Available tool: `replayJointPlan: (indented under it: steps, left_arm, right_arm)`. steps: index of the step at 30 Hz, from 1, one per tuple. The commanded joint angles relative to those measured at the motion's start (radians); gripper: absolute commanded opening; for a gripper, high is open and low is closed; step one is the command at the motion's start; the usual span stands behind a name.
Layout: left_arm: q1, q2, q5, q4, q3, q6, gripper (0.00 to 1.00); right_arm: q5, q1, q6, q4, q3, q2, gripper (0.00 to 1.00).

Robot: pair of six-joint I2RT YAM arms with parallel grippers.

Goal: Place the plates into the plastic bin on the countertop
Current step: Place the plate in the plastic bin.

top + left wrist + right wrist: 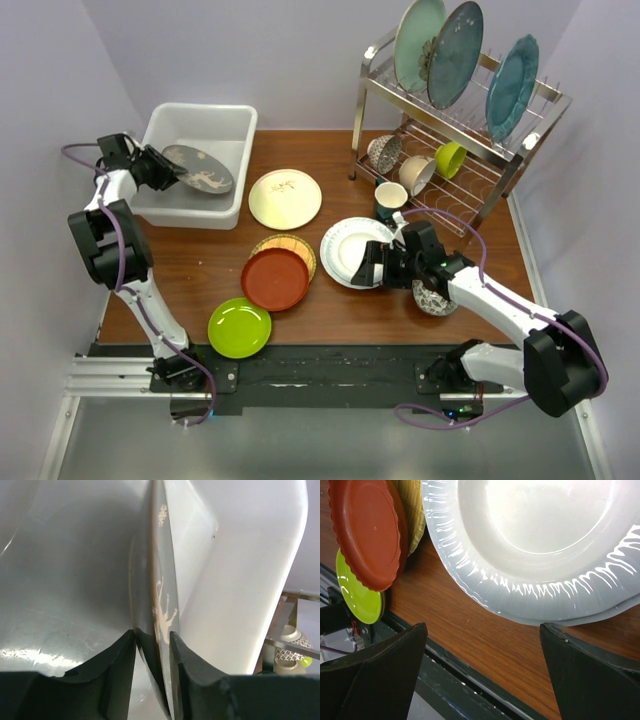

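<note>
Wood countertop (200,270), plates scattered: the grey plate (200,168) is hanging over the plastic bin (175,125).
Overhead, the left gripper (158,167) is holding it tilted; lowering it flat before release looks wisest. Left wrist: jaws are pinching the rim, narrow. Right wrist: the right gripper (482,627) is gaping wide, empty, beside the white plate (530,540).

A reddish-brown wood-grain countertop (340,312) carries the white plastic bin (190,215) at its far left corner and a steel wire rack (480,185) at its far right. Between them lies a cream plate (285,198). Nearer the front, a red-brown plate (275,279) overlaps a woven yellow plate (290,241), with a white patterned-rim plate (350,250) just beside them, a lime green plate (239,327) at the near edge, a dark mug (390,200) and a patterned bowl (435,298).
</note>
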Motion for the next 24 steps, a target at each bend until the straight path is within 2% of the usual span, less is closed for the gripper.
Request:
replayJointPlan:
  steps: [1, 12, 24]
  left_arm:
    - [-0.012, 0.001, 0.074, 0.01, 0.107, 0.018, 0.41]
    - [-0.041, 0.028, 0.045, -0.081, 0.158, 0.065, 0.59]
    - [-0.045, 0.036, 0.005, -0.16, 0.179, 0.119, 0.68]
  right_arm:
    - [0.003, 0.002, -0.008, 0.019, 0.01, -0.003, 0.98]
    - [0.004, 0.001, -0.008, 0.018, 0.011, -0.005, 0.98]
    - [0.003, 0.002, -0.008, 0.016, 0.01, -0.006, 0.98]
